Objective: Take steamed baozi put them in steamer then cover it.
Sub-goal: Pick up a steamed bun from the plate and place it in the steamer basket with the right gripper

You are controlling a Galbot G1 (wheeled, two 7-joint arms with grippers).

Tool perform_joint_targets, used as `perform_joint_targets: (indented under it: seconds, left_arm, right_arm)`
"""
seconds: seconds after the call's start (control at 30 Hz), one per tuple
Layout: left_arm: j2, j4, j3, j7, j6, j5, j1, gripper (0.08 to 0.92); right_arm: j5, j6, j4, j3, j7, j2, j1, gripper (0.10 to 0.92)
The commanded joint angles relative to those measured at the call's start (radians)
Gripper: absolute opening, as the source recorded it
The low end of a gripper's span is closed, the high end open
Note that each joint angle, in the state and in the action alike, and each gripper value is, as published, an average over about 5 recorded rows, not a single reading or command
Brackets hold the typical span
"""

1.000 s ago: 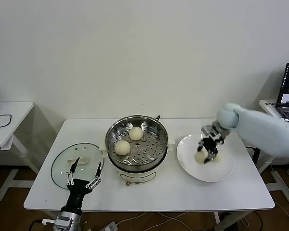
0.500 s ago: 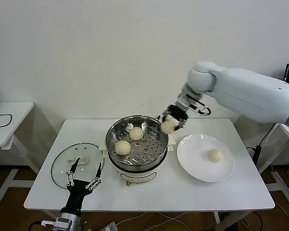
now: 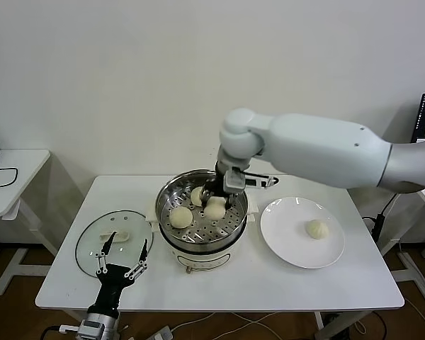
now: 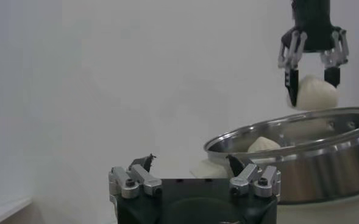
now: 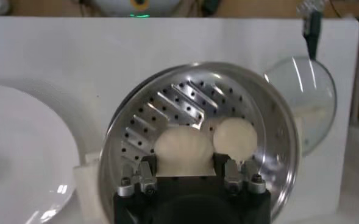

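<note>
The steel steamer [image 3: 198, 249] stands mid-table with two baozi on its perforated tray, one at front left [image 3: 180, 217] and one at the back [image 3: 196, 194], partly behind the arm. My right gripper [image 3: 218, 198] hangs low over the tray, shut on a third baozi [image 3: 214, 208]. The right wrist view shows that baozi [image 5: 184, 148] between the fingers, another one [image 5: 234, 136] beside it. One more baozi [image 3: 316, 229] lies on the white plate [image 3: 290, 244]. The glass cover [image 3: 92, 241] lies flat at the left. My left gripper [image 3: 120, 265] is open near it, holding nothing.
The plate sits right of the steamer, close to its white side handle. My right arm spans from the right across the plate to the steamer. A small white side table [image 3: 7, 177] stands off to the left.
My right gripper lifted a baozi off the plate, carried it leftward and now holds it low over the steamer tray. The left arm has not moved.
</note>
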Motion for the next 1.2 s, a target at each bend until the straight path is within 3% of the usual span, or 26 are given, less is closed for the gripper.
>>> perform_joint_targets:
  seconds: [0.03,0.47,0.73,0.9,1.2]
  left_arm:
    - [-0.001,0.002,-0.003,0.000,-0.002,0.000,0.000,0.823]
    - [-0.002,0.009,-0.008,-0.001,-0.003,-0.001,-0.004,0.823]
    - [0.000,0.015,-0.013,-0.001,-0.009,-0.002,-0.003,0.823]
    - [-0.001,0.016,-0.011,-0.001,-0.010,-0.002,-0.003,0.823]
    - [0.001,0.014,-0.008,0.000,-0.008,-0.002,-0.004,0.823]
  right_arm:
    - [-0.126,0.075,0.015,0.000,0.006,0.043,-0.094,0.635]
    - [-0.185,0.073,-0.034,0.017,0.016,0.070,-0.136,0.658]
    - [-0.199,0.071,-0.044,0.016,0.028,0.088,-0.141,0.790]
    - [-0.198,0.068,-0.037,0.033,0.027,0.084,-0.131,0.821]
    - [-0.086,0.064,0.001,0.146,-0.104,-0.040,-0.048,0.823]
